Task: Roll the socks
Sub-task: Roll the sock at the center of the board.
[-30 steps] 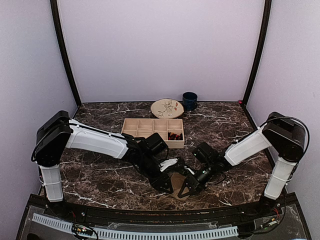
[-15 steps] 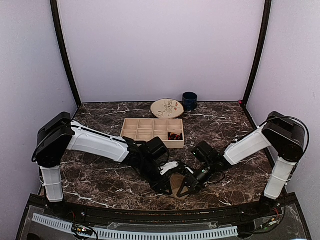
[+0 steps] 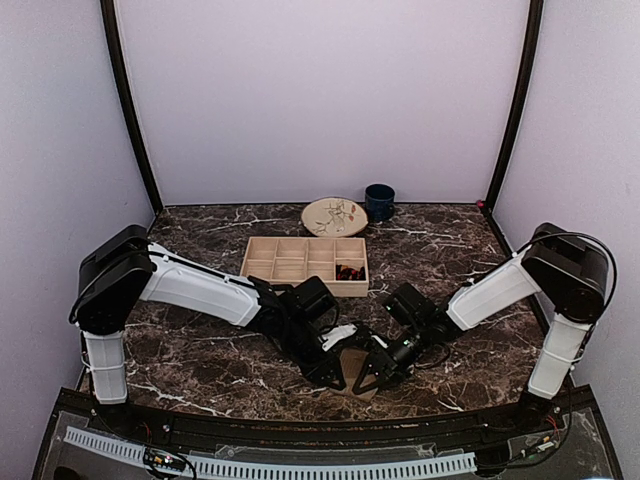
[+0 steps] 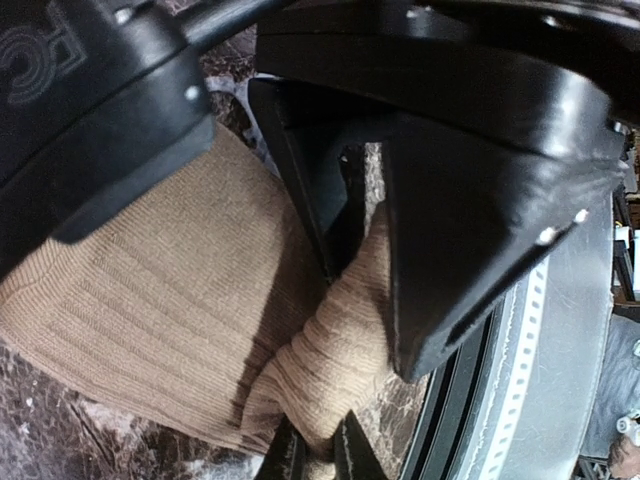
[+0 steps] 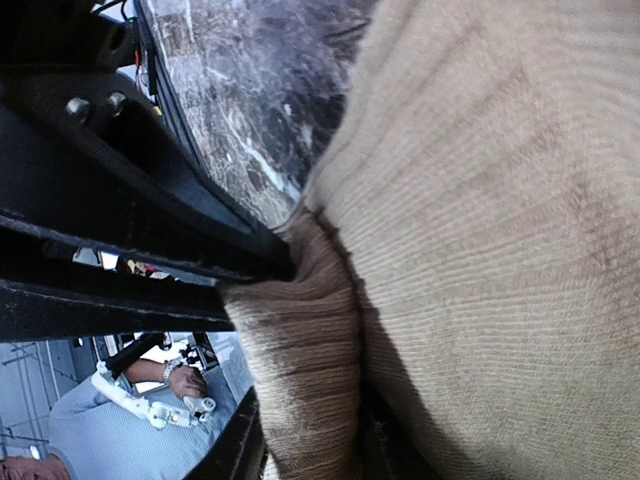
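A tan-brown sock (image 3: pixel 362 386) lies near the table's front edge, mostly hidden under both grippers in the top view. My left gripper (image 3: pixel 336 374) and right gripper (image 3: pixel 366 377) meet over it, tips almost touching. In the left wrist view the ribbed tan sock (image 4: pixel 150 300) fills the left half, and my left gripper (image 4: pixel 318 456) is shut on a small bunched fold of it. In the right wrist view the tan sock (image 5: pixel 500 250) fills the right side, and a thick fold fills the gap of my right gripper (image 5: pixel 305 450), touching both fingers. No other sock shows.
A wooden compartment tray (image 3: pixel 290 258) stands behind the grippers, with something dark red in its near right cell (image 3: pixel 348 270). Farther back sit a patterned round plate (image 3: pixel 334 216) and a dark blue mug (image 3: pixel 379 201). The table's front rail (image 3: pixel 300 462) runs just below the sock.
My left jaws have closed down onto a fold of the sock. My right jaws have widened a little around their fold. Neither gripper has shifted sideways.
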Tool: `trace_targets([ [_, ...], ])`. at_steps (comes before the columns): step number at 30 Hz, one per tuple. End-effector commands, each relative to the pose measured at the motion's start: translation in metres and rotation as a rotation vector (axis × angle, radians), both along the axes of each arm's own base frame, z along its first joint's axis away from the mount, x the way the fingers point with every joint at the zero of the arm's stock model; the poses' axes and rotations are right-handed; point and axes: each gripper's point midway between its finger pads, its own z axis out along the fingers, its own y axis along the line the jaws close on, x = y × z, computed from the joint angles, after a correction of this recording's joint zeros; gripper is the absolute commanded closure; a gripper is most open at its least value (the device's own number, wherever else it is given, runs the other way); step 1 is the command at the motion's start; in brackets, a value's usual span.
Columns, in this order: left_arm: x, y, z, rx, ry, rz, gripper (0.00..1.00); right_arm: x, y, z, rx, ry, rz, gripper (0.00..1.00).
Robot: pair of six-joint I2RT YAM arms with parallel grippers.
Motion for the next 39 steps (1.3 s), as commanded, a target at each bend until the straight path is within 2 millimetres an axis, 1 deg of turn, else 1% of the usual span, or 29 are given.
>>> trace_targets([
  [1,-0.001,0.009,-0.012,0.043,0.052,0.008,0.89,0.007,-0.004,-0.008,-0.028,-0.045,-0.025,0.69],
  [5,-0.001,0.012,-0.014,0.054,0.072,0.011,0.9,0.007,-0.006,-0.009,-0.025,-0.061,-0.044,0.64],
  [9,0.0,0.012,-0.015,0.054,0.089,0.022,0.9,0.006,-0.011,-0.012,-0.032,-0.072,-0.065,0.61],
  [14,0.0,0.012,-0.017,0.06,0.101,0.025,0.9,0.007,-0.018,-0.011,-0.042,-0.099,-0.097,0.6],
  [20,0.001,0.011,-0.017,0.066,0.109,0.026,0.91,0.013,-0.024,-0.001,-0.044,-0.18,-0.133,0.59],
  [21,0.001,0.011,-0.018,0.068,0.111,0.024,0.91,0.014,-0.026,-0.003,-0.056,-0.195,-0.134,0.59],
  [22,0.0,0.011,-0.019,0.073,0.115,0.022,0.91,0.017,-0.026,0.003,-0.047,-0.229,-0.14,0.59],
  [23,0.001,0.011,-0.019,0.077,0.116,0.02,0.91,0.019,-0.028,0.005,-0.054,-0.254,-0.143,0.59],
  [28,0.001,0.008,-0.02,0.09,0.13,0.005,0.91,0.032,-0.037,0.015,-0.092,-0.394,-0.146,0.58],
  [32,0.002,0.007,-0.021,0.097,0.143,0.001,0.91,0.043,-0.047,0.021,-0.157,-0.535,-0.153,0.58],
  [35,0.002,0.007,-0.022,0.1,0.162,0.001,0.91,0.048,-0.053,0.029,-0.197,-0.651,-0.149,0.58],
  [36,0.002,0.008,-0.023,0.103,0.17,0.002,0.91,0.045,-0.054,0.031,-0.217,-0.685,-0.135,0.58],
  [39,0.002,0.008,-0.023,0.103,0.183,-0.002,0.91,0.048,-0.055,0.04,-0.254,-0.805,-0.126,0.58],
])
